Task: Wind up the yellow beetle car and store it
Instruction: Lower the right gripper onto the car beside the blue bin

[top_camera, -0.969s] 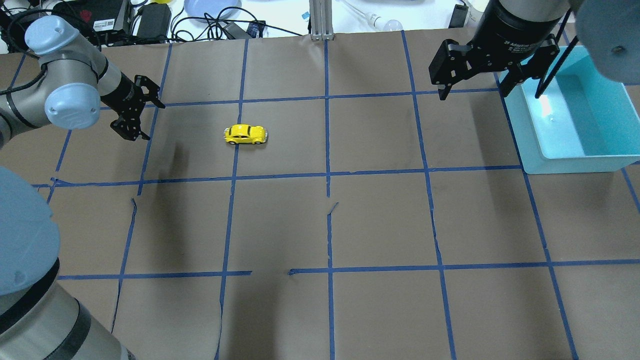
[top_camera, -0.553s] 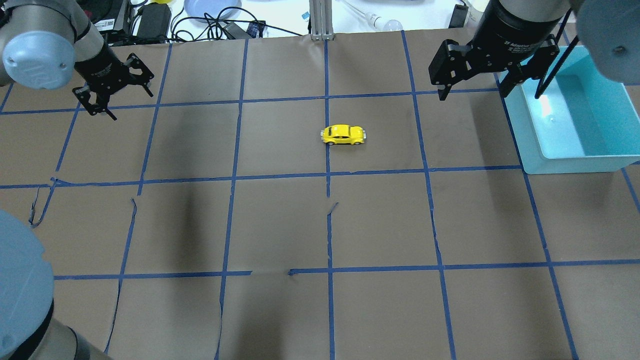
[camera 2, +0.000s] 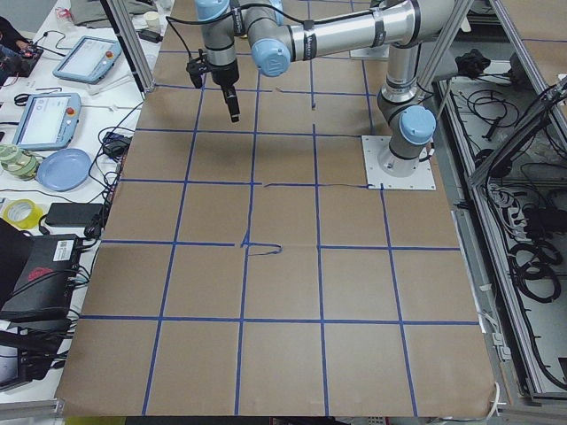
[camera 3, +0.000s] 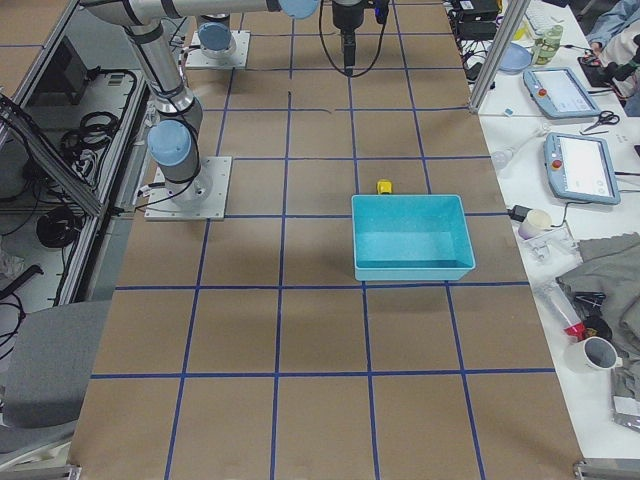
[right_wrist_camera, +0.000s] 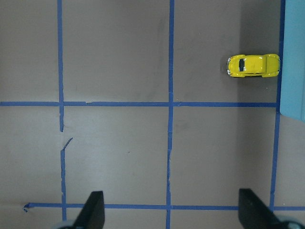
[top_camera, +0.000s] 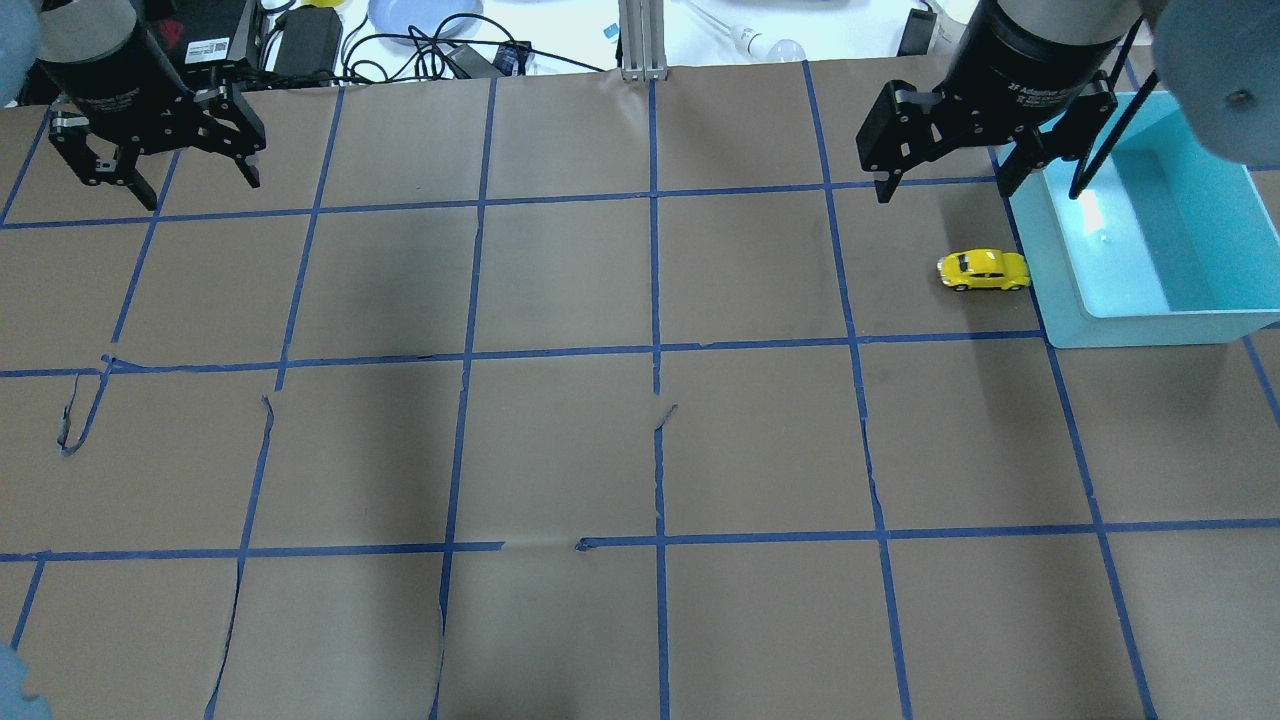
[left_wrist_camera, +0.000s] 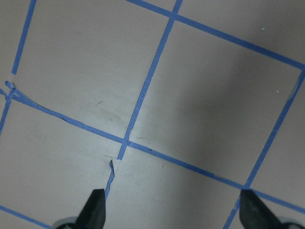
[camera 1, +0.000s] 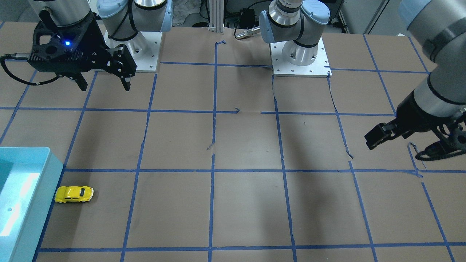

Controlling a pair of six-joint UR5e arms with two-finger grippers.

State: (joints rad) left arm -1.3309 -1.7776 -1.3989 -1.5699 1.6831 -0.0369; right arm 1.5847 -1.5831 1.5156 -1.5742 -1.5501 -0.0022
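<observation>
The yellow beetle car (top_camera: 984, 270) stands on its wheels on the brown table, its nose touching or almost touching the left wall of the light blue bin (top_camera: 1045, 255). It also shows in the front view (camera 1: 74, 194), the right side view (camera 3: 384, 186) and the right wrist view (right_wrist_camera: 253, 66). My right gripper (top_camera: 946, 190) is open and empty, raised above the table behind the car; it also shows in the front view (camera 1: 106, 88). My left gripper (top_camera: 204, 194) is open and empty at the far left back of the table, far from the car.
The bin (camera 1: 32, 203) is empty. Cables, power bricks and a blue plate (top_camera: 410, 15) lie beyond the table's back edge, with an aluminium post (top_camera: 640, 40) at its middle. Blue tape lines (top_camera: 655, 350) grid the table. The arm bases (camera 1: 300, 54) stand at the robot's side.
The car has rolled to the right across the table, from left of centre to the bin's wall. My left gripper has drawn back to the far left corner and turned. The right gripper held still.
</observation>
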